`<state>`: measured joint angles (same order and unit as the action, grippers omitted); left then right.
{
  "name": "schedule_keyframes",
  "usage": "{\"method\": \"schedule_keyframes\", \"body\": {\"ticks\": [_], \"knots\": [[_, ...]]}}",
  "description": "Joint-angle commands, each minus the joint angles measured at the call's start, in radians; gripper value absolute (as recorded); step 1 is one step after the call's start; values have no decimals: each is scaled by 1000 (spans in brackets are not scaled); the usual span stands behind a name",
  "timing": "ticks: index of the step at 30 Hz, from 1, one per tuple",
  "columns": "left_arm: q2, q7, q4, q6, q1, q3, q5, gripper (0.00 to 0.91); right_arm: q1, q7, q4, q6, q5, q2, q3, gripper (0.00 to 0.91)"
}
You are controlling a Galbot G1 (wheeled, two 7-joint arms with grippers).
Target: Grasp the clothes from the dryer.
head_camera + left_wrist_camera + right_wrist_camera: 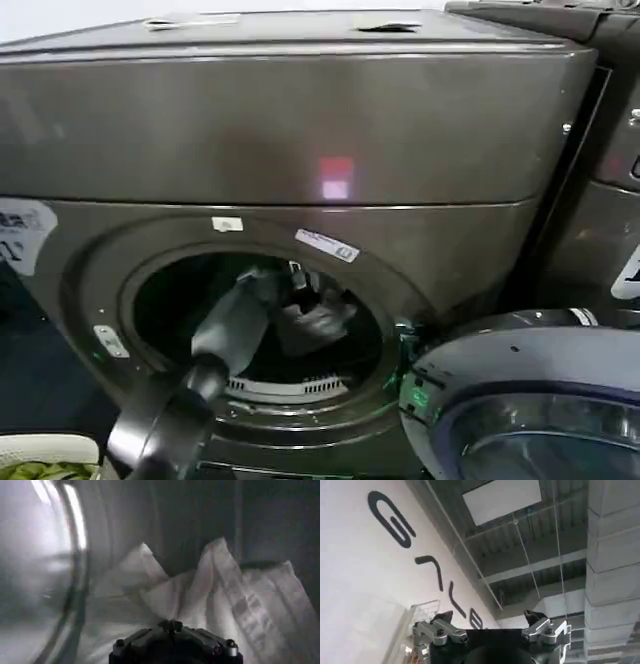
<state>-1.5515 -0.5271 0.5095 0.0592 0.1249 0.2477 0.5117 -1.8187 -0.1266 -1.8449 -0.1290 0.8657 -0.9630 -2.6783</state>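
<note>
the left arm's dark elbow sits closest to the head camera, low and left of centre, and from it the grey forearm runs up and inward through the porthole of the dryer [300, 130], so the left gripper [292, 278] is already inside the drum. the open round door [530, 400] hangs at the lower right edge of the machine's front.

the clothes [318, 322] lie in the drum, toward the right of the porthole and above its lower rim. in the left wrist view the clothes [215, 595] stand just ahead of the left gripper [172, 626], a pale crumpled heap with two raised peaks and a long fold running down from the taller one. so the fabric lies straight ahead of the jaws (very near, whether touching i cannot tell). these jaws stand closed, their tips meeting at the bottom centre of the view.

the right gripper [492, 622] is pointed up at a ceiling and a lettered wall, well away from the drum, jaws spread wide and holding nothing. the left arm is plainly the nearer one, and the grasp, i'd judge, turns on pushing forward onto that taller fold.
</note>
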Motion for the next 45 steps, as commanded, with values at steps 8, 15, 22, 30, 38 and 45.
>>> {"method": "schedule_keyframes", "body": {"ticks": [8, 15, 22, 30, 38, 45], "knots": [[-7, 532, 586, 211, 341, 132, -556, 0, 8, -15, -11, 21, -18, -1, 23, 907], [-28, 684, 696, 283, 450, 163, -515, 0, 22, -14, -15, 28, -30, -2, 34, 907], [-35, 672, 727, 269, 487, 143, -492, 0, 18, -3, -6, 46, -17, 1, 31, 907], [-43, 662, 710, 266, 458, 131, -490, 0, 12, -5, 4, 49, -15, 0, 19, 907], [-46, 657, 698, 266, 449, 125, -489, 0, 10, -4, 2, 50, -14, -3, 16, 907], [-48, 651, 699, 259, 453, 125, -486, 0, 7, -8, 4, 44, -21, 1, 4, 907]]}}
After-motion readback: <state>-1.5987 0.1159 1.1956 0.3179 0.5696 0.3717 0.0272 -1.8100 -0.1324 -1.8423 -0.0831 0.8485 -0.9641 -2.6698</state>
